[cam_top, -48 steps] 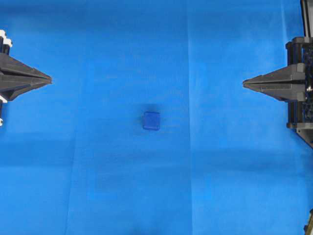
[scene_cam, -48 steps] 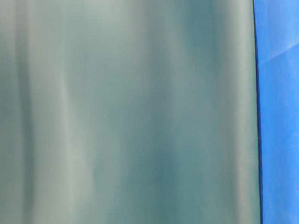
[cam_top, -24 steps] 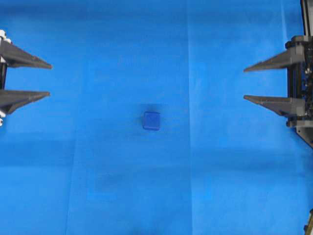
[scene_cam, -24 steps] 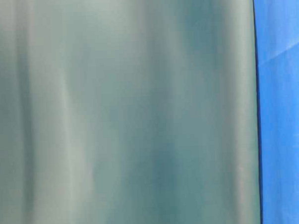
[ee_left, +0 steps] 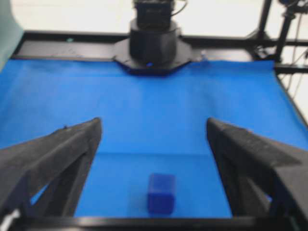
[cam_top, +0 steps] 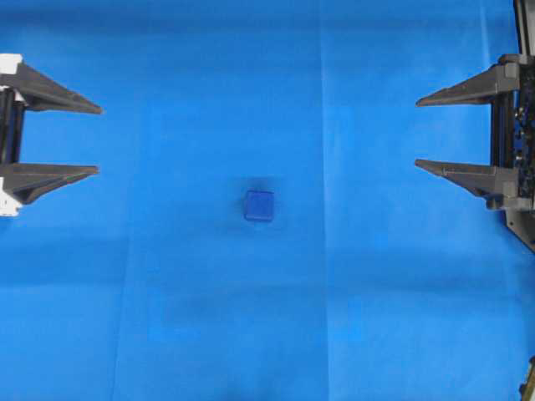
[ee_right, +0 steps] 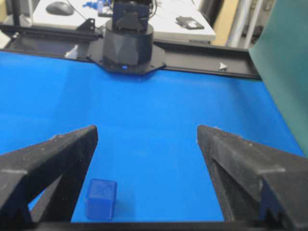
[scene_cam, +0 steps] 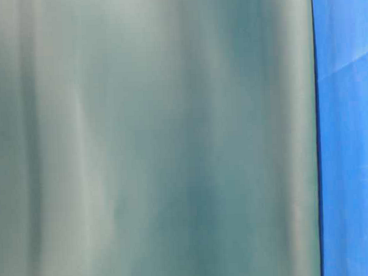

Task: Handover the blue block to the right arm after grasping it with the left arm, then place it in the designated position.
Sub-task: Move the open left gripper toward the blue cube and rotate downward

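- The blue block sits alone on the blue cloth, roughly midway between the two arms and well apart from both; nothing touches it, so the first grasp is not yet made.
- The left gripper stands at the cloth's left edge from overhead, its two fingers spread wide and empty. That width suits an approach that straddles the block, which the left wrist view shows lying between and ahead of the fingers.
- The right gripper faces it from the opposite edge, jaws likewise spread with nothing between them, probably waiting to receive the block.
- The block is a small dark cube with softly rounded edges and smooth faces, darker than the cloth beneath.
- The fingers are long, black, tapered wedges with a grainy, matte surface; white brackets mark the left arm.
- The cloth is flat with faint fold creases.
- The table-level view is filled by a blurred grey-green sheet and shows no block.
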Controlling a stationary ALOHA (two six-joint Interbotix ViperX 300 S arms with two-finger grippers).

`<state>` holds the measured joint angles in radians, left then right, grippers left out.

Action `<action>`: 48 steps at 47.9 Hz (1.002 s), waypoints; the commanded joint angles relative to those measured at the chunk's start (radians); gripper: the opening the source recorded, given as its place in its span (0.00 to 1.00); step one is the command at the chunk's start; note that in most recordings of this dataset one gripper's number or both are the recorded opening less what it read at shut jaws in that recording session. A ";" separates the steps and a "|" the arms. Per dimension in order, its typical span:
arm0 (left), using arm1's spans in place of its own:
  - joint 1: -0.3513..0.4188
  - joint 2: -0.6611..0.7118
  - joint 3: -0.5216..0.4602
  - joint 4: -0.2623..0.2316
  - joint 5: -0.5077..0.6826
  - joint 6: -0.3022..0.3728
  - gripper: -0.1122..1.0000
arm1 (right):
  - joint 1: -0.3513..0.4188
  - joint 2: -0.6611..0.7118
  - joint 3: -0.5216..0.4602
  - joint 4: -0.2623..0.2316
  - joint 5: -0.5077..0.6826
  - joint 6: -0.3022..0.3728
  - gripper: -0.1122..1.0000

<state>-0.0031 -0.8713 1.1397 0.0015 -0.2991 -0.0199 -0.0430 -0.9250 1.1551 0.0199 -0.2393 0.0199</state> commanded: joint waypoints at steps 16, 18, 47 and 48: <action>-0.002 0.304 -0.196 0.000 -0.084 -0.002 0.93 | -0.003 0.002 -0.028 0.003 -0.003 0.000 0.98; -0.002 0.339 -0.221 0.000 -0.084 0.000 0.93 | -0.005 0.002 -0.028 0.003 -0.003 0.000 0.98; -0.002 0.704 -0.561 0.000 -0.101 0.015 0.93 | -0.005 0.003 -0.025 0.003 -0.003 0.000 0.98; -0.002 0.710 -0.568 0.000 -0.100 0.015 0.93 | -0.003 0.003 -0.025 0.003 -0.003 0.000 0.98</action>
<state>-0.0031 -0.1687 0.6182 0.0015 -0.3942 -0.0046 -0.0445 -0.9250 1.1551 0.0199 -0.2378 0.0199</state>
